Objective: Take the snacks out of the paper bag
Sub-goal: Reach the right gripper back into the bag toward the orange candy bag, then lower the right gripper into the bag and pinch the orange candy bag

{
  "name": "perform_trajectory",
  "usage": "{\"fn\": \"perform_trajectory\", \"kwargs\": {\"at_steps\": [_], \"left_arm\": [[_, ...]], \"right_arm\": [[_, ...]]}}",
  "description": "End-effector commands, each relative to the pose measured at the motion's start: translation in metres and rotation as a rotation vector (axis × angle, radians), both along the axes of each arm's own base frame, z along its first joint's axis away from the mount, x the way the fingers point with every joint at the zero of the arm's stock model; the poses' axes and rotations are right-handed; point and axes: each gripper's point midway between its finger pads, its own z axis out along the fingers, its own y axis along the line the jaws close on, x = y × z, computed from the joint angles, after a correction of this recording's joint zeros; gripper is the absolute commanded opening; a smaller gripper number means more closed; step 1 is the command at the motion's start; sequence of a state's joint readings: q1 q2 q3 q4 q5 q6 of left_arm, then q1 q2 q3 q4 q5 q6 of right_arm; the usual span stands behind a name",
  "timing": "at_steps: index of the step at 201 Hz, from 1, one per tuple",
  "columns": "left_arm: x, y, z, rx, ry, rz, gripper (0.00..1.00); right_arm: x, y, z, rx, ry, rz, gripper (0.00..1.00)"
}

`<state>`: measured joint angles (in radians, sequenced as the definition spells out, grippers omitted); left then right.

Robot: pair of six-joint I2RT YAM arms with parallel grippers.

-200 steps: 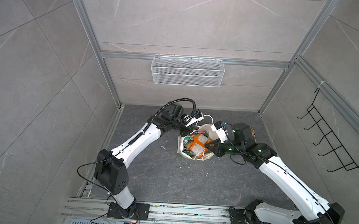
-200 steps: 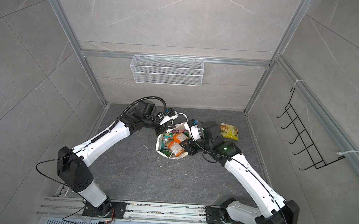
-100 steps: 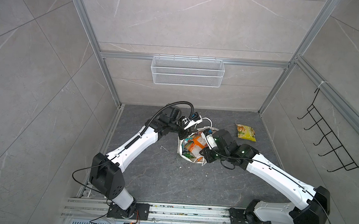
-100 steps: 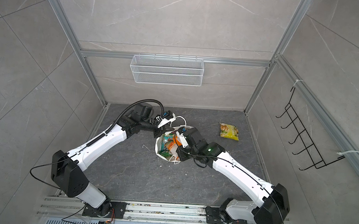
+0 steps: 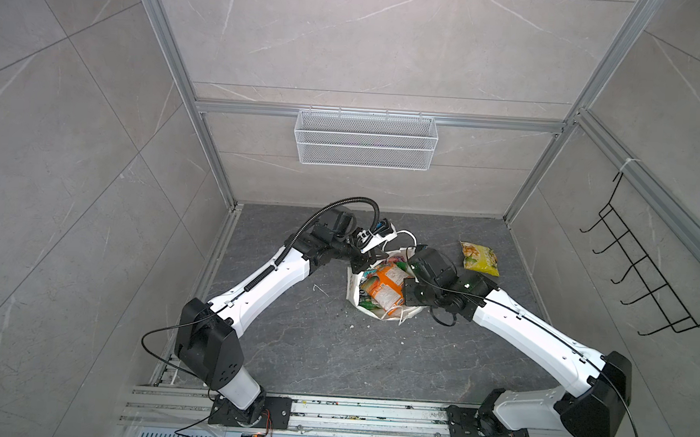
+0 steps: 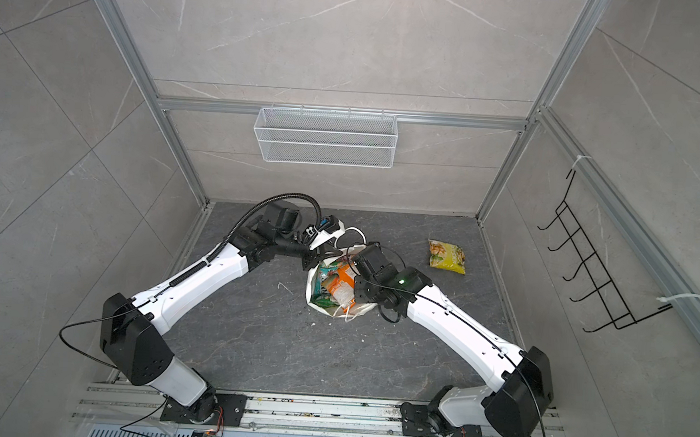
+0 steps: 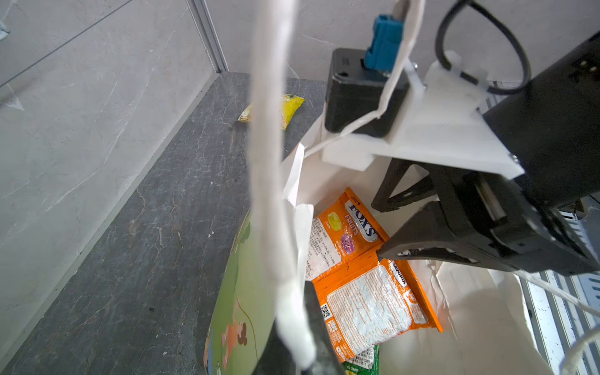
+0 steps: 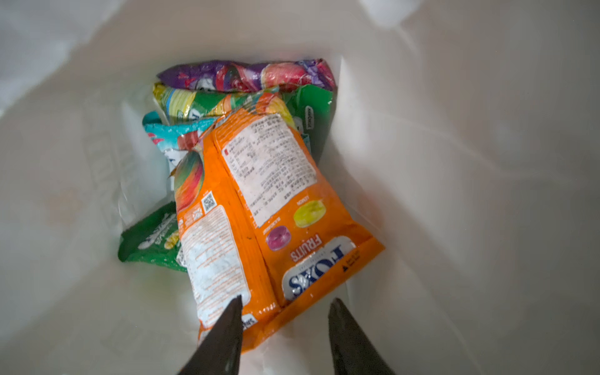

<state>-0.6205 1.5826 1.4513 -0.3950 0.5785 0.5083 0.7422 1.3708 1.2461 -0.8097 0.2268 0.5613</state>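
Observation:
The white paper bag [image 5: 352, 284] [image 6: 310, 285] lies open-mouthed on the grey floor. My left gripper [image 7: 300, 354] is shut on its white cord handle [image 7: 269, 162] and holds the mouth up. Several snacks are inside: two orange pouches [image 8: 276, 207] [image 7: 367, 302] [image 5: 386, 286] on top, with purple [image 8: 246, 76], green [image 8: 227, 104] and teal [image 8: 168, 130] ones beneath. My right gripper [image 8: 287, 302] [image 7: 380, 227] is inside the bag mouth, open, its jaws either side of an orange pouch's near edge. One yellow pouch [image 5: 479, 258] [image 6: 446, 256] lies on the floor right of the bag.
A white wire mesh basket [image 5: 365, 145] hangs on the back wall. A black hook rack [image 5: 649, 271] is mounted on the right wall. Aluminium frame posts stand at the back corners, and the arm bases sit on a rail along the front edge.
My right gripper has pushed further into the bag mouth and its jaws have opened. The left gripper keeps its hold on the handle and has barely moved.

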Motion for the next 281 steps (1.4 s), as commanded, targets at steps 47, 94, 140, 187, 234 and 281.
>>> {"fn": "perform_trajectory", "kwargs": {"at_steps": [47, 94, 140, 187, 234, 281], "left_arm": [[-0.02, -0.01, 0.037, -0.091, -0.075, -0.064, 0.0], [-0.022, -0.012, 0.039, -0.095, -0.083, -0.072, 0.0], [-0.021, -0.014, 0.036, -0.091, -0.078, -0.072, 0.0], [-0.021, -0.015, 0.035, -0.089, -0.077, -0.073, 0.0], [-0.023, -0.015, 0.034, -0.089, -0.08, -0.075, 0.0], [-0.022, -0.015, 0.037, -0.094, -0.086, -0.071, 0.0]], "right_arm": [[0.008, -0.016, 0.01, -0.048, 0.003, -0.169, 0.56], [0.008, -0.012, 0.0, -0.074, 0.032, -0.184, 0.57], [0.008, -0.009, -0.005, -0.083, 0.046, -0.188, 0.58], [0.009, 0.008, -0.026, -0.049, 0.104, -0.16, 0.5], [0.014, 0.026, -0.039, 0.005, 0.116, -0.122, 0.29], [0.022, 0.041, -0.012, 0.08, 0.06, -0.068, 0.24]]}}
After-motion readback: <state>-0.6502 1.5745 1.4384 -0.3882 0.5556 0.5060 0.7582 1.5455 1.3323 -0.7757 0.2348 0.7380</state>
